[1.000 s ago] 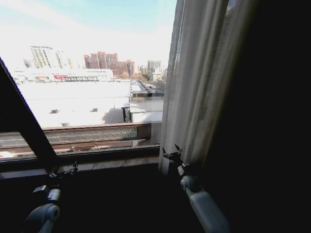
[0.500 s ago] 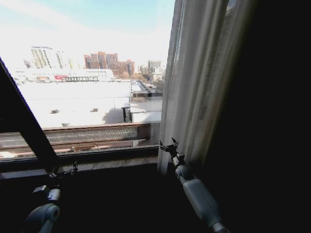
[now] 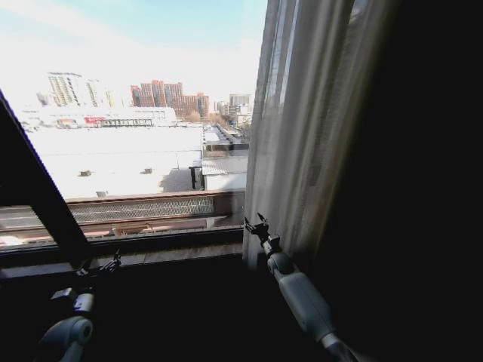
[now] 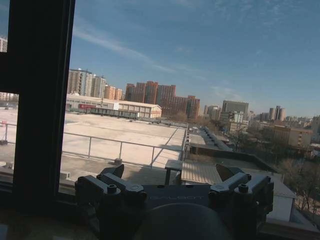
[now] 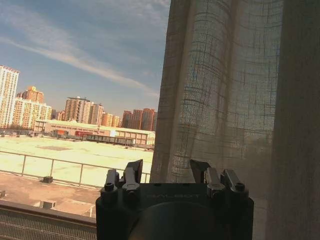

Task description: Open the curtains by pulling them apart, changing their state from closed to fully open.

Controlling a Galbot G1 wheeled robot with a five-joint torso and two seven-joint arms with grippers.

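Curtains: the curtains [image 3: 302,128] hang gathered on the robot's right side of the window, a sheer pleated panel with its free edge just left of centre; glass to the left is uncovered.
Right claw: the right claw [image 3: 254,225] stands at the lower free edge of the sheer, fingers partly closed, holding nothing. From the wrist, the fabric edge [image 5: 172,125] lines up about between the fingertips.
Left claw: the left claw [image 3: 106,265] sits low by the sill [image 3: 151,245], near the black window frame bar [image 3: 38,196], fingers open, idle, well apart from the fabric.
Risk, grasp: thin cloth may slip out if the fingers close on a single pleat or beside the edge.
Risk, pull: a low grip may only swing the hem, leaving the top bunched.
Risk, snag: the fingertips could catch the open weave.
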